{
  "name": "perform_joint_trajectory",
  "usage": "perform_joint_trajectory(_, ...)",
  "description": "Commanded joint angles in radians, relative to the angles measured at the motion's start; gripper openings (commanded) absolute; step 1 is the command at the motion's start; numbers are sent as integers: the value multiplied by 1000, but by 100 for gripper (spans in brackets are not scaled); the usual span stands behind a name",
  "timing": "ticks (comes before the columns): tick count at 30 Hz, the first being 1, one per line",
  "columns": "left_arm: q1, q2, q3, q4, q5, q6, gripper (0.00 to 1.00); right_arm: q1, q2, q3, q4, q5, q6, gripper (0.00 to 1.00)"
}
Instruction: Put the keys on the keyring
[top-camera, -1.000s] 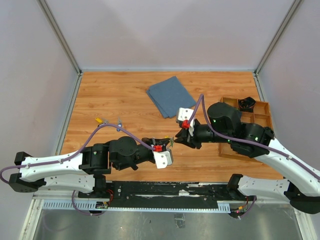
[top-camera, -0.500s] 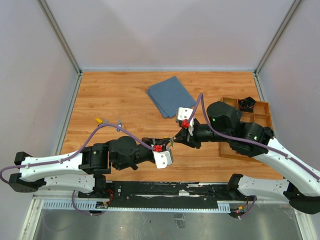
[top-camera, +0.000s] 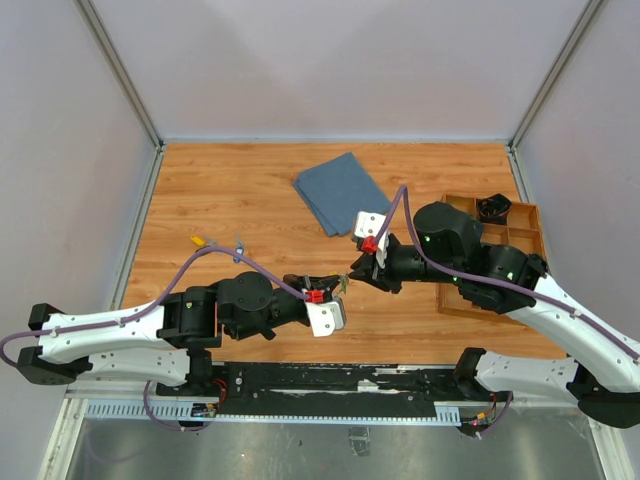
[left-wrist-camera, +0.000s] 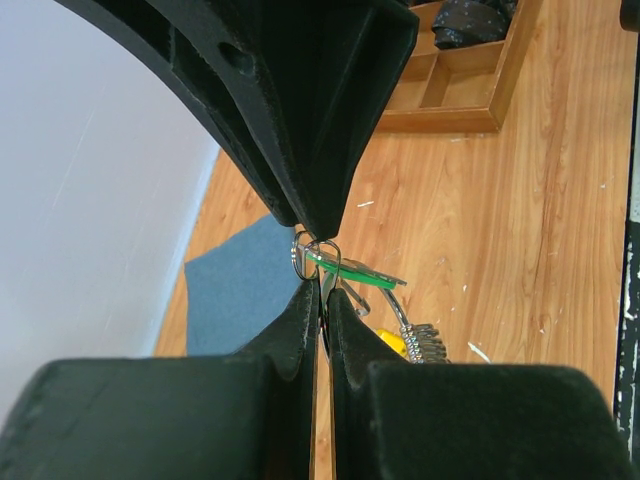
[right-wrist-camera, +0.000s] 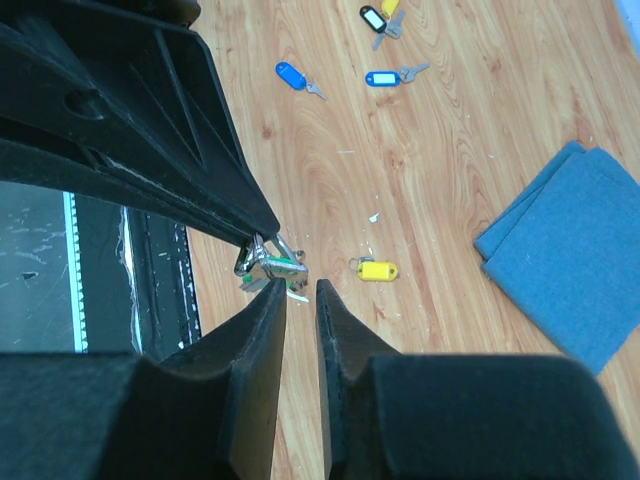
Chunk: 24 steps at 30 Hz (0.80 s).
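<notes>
Step in hand: threading. Left fingers (left-wrist-camera: 290, 335) clamp the keyring (left-wrist-camera: 312, 252) above the table (left-wrist-camera: 500, 250), a green-tagged key (left-wrist-camera: 355, 272) on its wire. Right fingers (right-wrist-camera: 262, 320) stand slightly apart, empty, just beside. Next move probably calls for seating that key.

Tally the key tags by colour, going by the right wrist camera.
blue tags: 2
yellow tags, one of them cut by the top edge: 2
green tag, up at the gripper tips: 1
dark tag: 1
Total: 6
</notes>
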Motion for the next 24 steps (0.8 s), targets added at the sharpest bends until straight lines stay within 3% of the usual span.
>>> perform_joint_trajectory(1, 4, 1, 36, 24, 0, 14, 0, -11, -1, 13, 47, -7, -14, 20)
perform_joint_trajectory(18, 4, 4, 33, 29, 3, 14, 1, -11, 17, 11, 72, -98, -19, 15)
perform_joint_trajectory(24, 4, 3, 31, 29, -4, 13, 0, -11, 3, 16, 48, -31, -24, 12)
